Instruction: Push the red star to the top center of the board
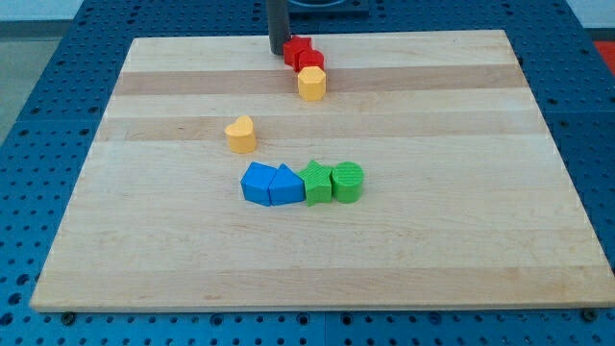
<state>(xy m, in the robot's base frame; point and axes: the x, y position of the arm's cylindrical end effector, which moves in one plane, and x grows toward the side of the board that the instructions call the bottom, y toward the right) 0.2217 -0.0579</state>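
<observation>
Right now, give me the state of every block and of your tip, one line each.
my tip: at the view's top centre, against the red star's left side
red star: top centre
second red block: touching the star
yellow hexagon: just below the red blocks
yellow heart: alone
blue blocks: touching
green blocks: touching, adjoining blue

No legible text, labels, brands or numbers on the surface [404,240]. The coloured blocks carry no readable markings. The rod likewise shows none.

Pale wooden board [404,250] on blue perforated table [38,86]; even light.
</observation>
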